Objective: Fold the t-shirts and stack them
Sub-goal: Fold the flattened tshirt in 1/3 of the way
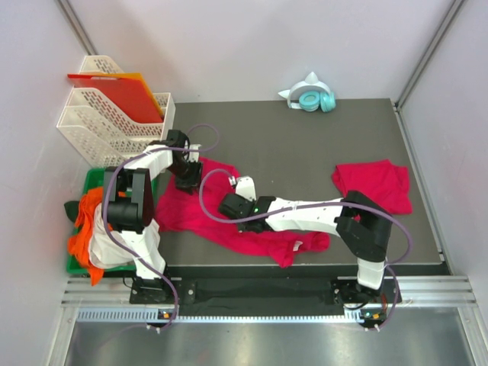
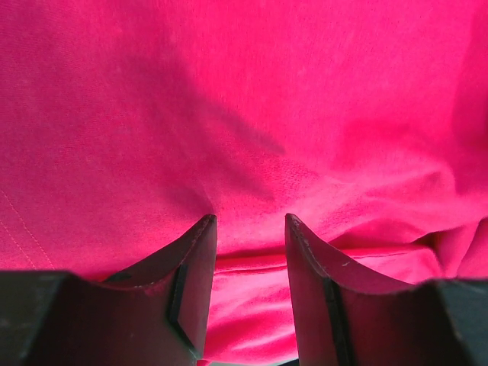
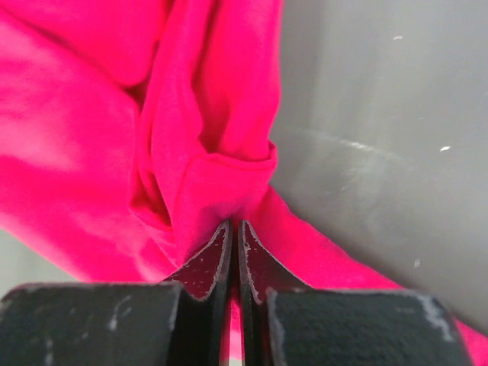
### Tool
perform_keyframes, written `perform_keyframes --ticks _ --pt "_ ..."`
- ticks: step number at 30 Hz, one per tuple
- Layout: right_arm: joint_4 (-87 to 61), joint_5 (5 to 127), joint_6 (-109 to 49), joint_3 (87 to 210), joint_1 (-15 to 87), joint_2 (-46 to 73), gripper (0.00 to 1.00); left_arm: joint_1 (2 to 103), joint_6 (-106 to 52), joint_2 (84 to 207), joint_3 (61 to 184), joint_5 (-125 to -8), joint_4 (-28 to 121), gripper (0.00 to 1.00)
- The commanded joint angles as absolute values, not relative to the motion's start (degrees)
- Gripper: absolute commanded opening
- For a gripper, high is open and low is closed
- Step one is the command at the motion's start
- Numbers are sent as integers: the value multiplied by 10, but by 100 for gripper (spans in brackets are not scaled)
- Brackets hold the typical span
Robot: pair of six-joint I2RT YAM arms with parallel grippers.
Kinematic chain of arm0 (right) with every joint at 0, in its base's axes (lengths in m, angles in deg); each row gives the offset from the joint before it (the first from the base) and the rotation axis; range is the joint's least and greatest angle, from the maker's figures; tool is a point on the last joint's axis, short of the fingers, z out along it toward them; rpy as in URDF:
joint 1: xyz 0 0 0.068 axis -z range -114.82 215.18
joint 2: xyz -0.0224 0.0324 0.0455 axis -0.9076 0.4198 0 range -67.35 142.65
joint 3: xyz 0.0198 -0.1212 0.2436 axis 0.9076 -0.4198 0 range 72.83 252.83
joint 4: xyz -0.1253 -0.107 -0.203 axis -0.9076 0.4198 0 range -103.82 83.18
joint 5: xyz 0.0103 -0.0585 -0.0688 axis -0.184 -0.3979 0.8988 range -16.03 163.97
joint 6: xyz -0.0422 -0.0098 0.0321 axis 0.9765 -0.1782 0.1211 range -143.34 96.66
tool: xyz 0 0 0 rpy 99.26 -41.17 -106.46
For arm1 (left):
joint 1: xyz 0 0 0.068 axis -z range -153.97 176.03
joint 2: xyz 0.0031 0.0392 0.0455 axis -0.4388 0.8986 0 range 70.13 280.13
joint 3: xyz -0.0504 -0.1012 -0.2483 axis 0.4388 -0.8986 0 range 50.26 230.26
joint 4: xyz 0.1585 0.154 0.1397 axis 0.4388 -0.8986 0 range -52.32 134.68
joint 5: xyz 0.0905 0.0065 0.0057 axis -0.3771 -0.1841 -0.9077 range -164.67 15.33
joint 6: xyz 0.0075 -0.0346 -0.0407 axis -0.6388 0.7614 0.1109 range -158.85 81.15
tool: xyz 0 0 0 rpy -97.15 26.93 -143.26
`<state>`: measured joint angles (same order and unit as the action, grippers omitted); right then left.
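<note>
Grey table (image 1: 305,152): right gripper (image 3: 235,226) pinching t-shirt (image 1: 181,210); left gripper (image 2: 250,223) jaws narrowly apart; headphones (image 1: 316,100) behind.

I can read no text, brand, number or sign in any of my views; the spread t-shirt (image 1: 183,213) fills the left wrist camera with plain crimson cloth.

The right gripper (image 3: 235,229) pinches a bunched fold of crimson-pink t-shirt (image 3: 91,152) between its 2 black fingers, pressed tight together. Cloth fills the left of the frame, and dark grey table (image 3: 381,114), lightly specked, fills the right.
</note>
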<state>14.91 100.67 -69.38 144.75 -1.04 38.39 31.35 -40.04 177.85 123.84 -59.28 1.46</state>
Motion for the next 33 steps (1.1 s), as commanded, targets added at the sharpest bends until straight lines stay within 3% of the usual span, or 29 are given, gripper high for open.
perform_keyframes --ticks 1,15,27,33 --pt "165 1040 -705 1481 -48 401 0 312 -397 1762 1238 -589 16 46" --pt "198 1045 -753 1455 -101 463 0 312 -396 1768 1256 -589 9 46" --pt "175 1035 -753 1418 -105 475 0 312 -396 1776 1421 -545 -58 47" --pt "176 1031 -770 1409 -110 488 0 312 -397 1808 1418 -549 -69 46"
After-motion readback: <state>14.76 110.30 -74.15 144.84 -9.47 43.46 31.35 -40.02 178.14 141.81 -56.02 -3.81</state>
